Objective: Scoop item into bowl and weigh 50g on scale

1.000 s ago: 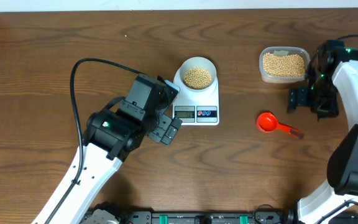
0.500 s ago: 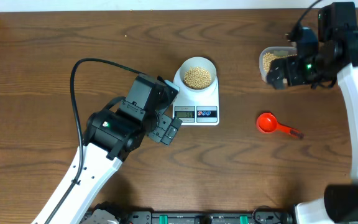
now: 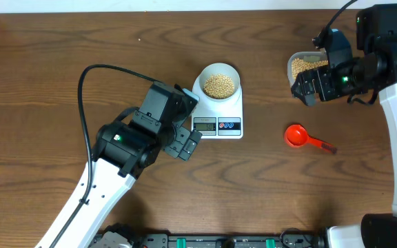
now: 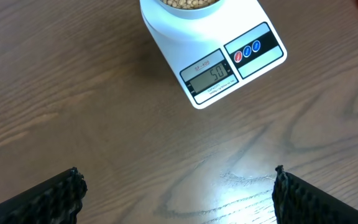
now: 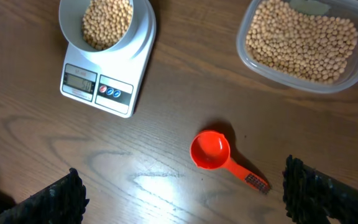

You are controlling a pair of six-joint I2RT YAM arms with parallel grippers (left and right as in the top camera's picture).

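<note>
- Beans (image 3: 219, 85) heaped in the bowl (image 3: 236, 72), set on the back half of the scale (image 3: 218, 125) so the load bears on the platform and the front panel shows.
- Display (image 4: 216, 73) at the scale's front edge, seeming to read fifty in the left wrist view; by that, the target weight looks met, with no more scooping needed.
- Red scoop (image 3: 297, 135) lying on the tabletop (image 3: 60, 41) to the right of the scale, cup up and seemingly empty, handle pointing away from the scale; likely set aside as done with.
- Clear tub (image 5: 241, 51) of spare beans farther right of the scale and toward the back, well apart from it.
- Left claw (image 4: 178, 173) spread wide with nothing in it, near the scale's front-left corner, its camera looking onto the display, perhaps to check the reading.
- Right claw (image 5: 182, 174) likewise wide and empty, raised well to the right of the scale, close by the tub.
- Hard to make out:
  - digits too small to read from overhead and from the right wrist
  - bowl cut off at the top of the left wrist view
  - tub's right part covered by the right arm from overhead
  - only the finger ends visible at the bottom corners of each wrist view
</note>
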